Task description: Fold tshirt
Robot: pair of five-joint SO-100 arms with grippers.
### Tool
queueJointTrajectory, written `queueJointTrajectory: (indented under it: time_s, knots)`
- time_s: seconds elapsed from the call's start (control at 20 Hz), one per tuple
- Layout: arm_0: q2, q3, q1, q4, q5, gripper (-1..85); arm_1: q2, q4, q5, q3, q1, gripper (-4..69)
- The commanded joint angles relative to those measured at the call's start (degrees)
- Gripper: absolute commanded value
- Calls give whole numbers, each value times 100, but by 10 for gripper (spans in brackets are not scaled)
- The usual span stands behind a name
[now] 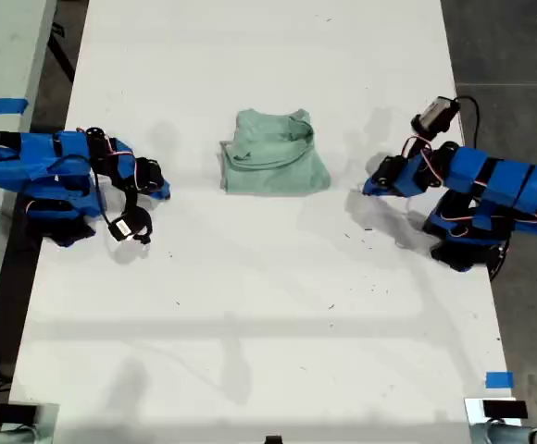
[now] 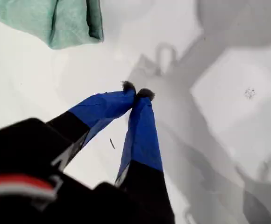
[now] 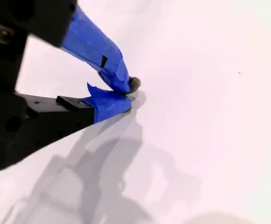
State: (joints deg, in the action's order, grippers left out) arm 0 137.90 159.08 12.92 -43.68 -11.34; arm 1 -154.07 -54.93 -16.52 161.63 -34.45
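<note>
On white table (image 1: 250, 305), folded tshirt (image 1: 273, 153), both end effectors closed and empty, grey floor (image 1: 509, 55) beyond

One tshirt (image 1: 273, 153), two arms, one table (image 1: 250, 305).

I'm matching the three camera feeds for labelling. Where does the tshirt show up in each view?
Exterior view: the tshirt lies folded on the white table, midway between the two arms, in the upper middle of the picture.
First wrist view: only a corner of it shows, beyond the closed tips of my first gripper.
Second wrist view: not in it.
Shared landmark: the white table.
</note>
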Motion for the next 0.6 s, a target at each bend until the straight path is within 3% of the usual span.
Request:
queueJointTrajectory:
  time_s: [0.0, 0.1, 0.15, 0.3, 0.35, 0.4, 0.45, 0.55]
  knots:
    - [773, 378, -316, 141, 211, 1, -1187, -211, 765, 431, 369, 13]
    - [2109, 1301, -457, 396, 448, 1, -3050, -1134, 1459, 993, 519, -1]
    - [2971, 1380, -492, -519, 659, 1, -3867, -1433, 1020, 1072, 606, -19]
    - [5300, 1371, -202, -3252, 817, 1, -3832, -1608, 1512, 1020, 888, -18]
    - [5291, 1301, -70, -3621, 853, 1, -3876, -1591, 1547, 1020, 888, -18]
    - [5221, 1406, -158, -3516, 844, 1, -3876, -1591, 1494, 1028, 870, -16]
    - [5265, 1371, -650, -3463, 879, 13, -3876, -1591, 1037, 1028, 747, -12]
    - [5291, 1380, -1617, -3542, 940, 87, -3876, -1591, -1107, 1028, 633, -10]
